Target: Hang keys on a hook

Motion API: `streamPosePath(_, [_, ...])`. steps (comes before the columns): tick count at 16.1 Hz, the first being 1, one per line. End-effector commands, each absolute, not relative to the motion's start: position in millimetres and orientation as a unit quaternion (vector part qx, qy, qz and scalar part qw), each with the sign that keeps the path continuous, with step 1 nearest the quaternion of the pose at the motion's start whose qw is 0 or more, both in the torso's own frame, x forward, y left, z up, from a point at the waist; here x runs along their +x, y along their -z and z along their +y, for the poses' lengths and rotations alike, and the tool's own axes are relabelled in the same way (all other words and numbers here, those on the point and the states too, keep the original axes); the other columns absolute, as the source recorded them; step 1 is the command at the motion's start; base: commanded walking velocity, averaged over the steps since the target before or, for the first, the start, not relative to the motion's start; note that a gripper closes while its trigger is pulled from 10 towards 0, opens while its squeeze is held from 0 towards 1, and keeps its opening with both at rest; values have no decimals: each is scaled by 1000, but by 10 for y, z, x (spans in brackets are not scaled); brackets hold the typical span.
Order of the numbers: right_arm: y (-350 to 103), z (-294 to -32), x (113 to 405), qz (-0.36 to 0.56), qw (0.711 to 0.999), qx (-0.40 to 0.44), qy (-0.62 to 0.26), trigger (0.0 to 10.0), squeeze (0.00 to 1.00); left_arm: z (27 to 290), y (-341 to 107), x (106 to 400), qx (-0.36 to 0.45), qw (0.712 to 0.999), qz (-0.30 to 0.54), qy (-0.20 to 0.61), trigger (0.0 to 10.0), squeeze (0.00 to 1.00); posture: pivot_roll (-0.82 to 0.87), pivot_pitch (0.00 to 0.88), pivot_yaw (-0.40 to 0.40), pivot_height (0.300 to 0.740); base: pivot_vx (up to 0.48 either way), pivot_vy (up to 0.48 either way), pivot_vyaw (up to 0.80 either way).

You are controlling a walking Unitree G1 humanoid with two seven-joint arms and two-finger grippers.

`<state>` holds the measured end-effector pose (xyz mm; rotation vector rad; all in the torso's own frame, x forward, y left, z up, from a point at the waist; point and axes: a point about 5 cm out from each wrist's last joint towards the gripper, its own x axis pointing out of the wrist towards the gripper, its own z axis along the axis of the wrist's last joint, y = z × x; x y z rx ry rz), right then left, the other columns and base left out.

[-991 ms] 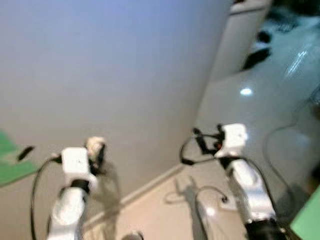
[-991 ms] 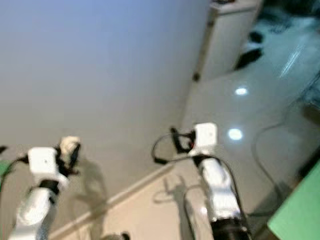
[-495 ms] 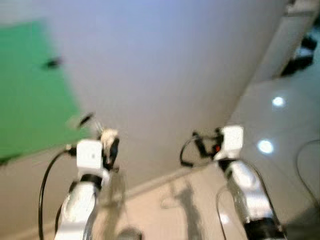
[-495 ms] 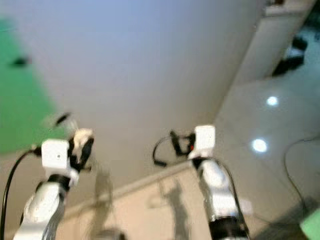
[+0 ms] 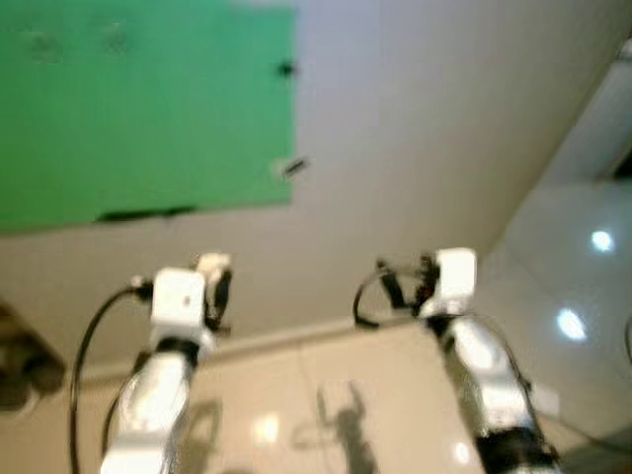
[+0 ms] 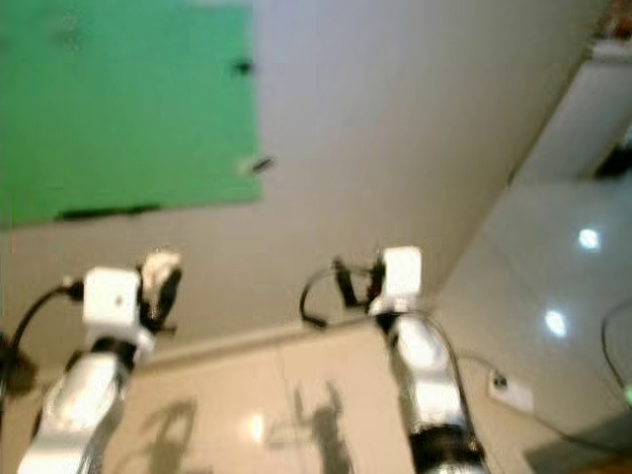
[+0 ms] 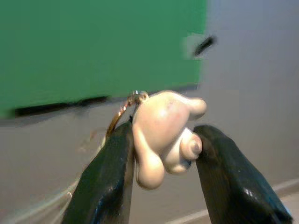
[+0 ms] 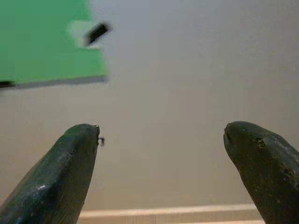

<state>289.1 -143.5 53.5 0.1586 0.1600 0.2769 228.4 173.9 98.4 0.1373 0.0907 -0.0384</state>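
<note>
My left gripper (image 7: 163,154) is shut on a cream, blob-shaped key charm (image 7: 164,131); a small metal ring (image 7: 137,97) sticks out of the charm's top. In the eye views the same charm (image 5: 211,265) sits at the tip of my raised left arm, below a green panel (image 5: 148,109) on the wall. A small dark hook (image 5: 294,167) juts from the wall at the panel's lower right corner, and a second dark hook (image 5: 286,69) sits higher on its right edge. My right gripper (image 8: 161,154) is open with nothing between its fingers and faces the wall.
A grey wall (image 5: 425,118) meets a glossy beige floor (image 5: 326,395) along a white skirting board (image 5: 296,336). A white door or cabinet edge (image 6: 592,99) stands at the far right. A dark object (image 5: 20,370) lies on the floor at the left.
The camera has swung left, so the green panel and its hooks now lie ahead and the bright floor has slid off to the right. Both arms have moved and turned a little.
</note>
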Motion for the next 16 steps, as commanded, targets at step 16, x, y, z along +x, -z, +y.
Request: streamPosePath(16, [-1096, -1096, 3301, 68, 920, 52, -382, 10000, 0, 2454, -1603, 2983, 188, 969, 8, 158, 10000, 0, 59, 0, -48, 740, 0, 0, 229])
